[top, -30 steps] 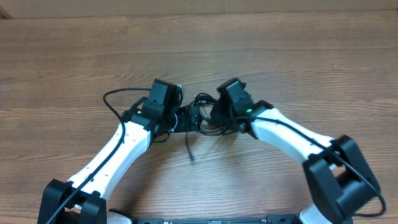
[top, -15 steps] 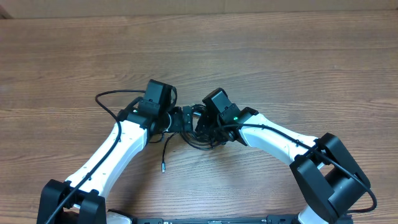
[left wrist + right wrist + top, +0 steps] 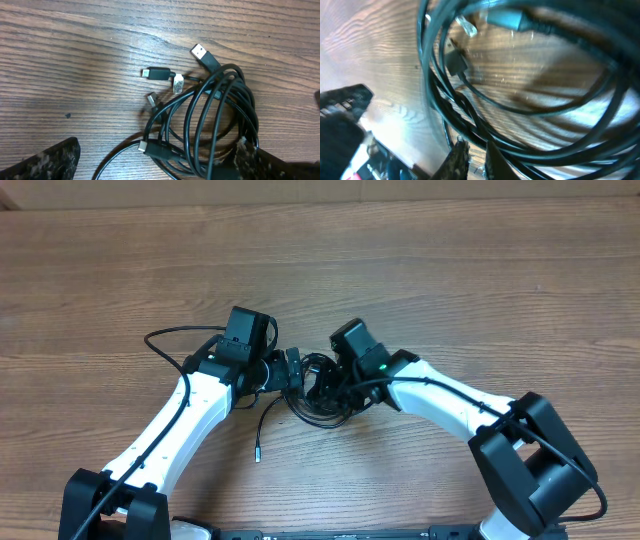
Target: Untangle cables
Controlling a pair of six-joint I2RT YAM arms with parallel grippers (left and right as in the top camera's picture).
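Left white-and-black arm: reaches in from the near left corner, wrist turned toward centre. Left black two-finger gripper jaws spread wide, pointing down at the table.

Right white-and-black arm: angled in from the opposite side. Right black two-finger gripper nearly closed, pinching thin black cables.

Gripper tips near each other.
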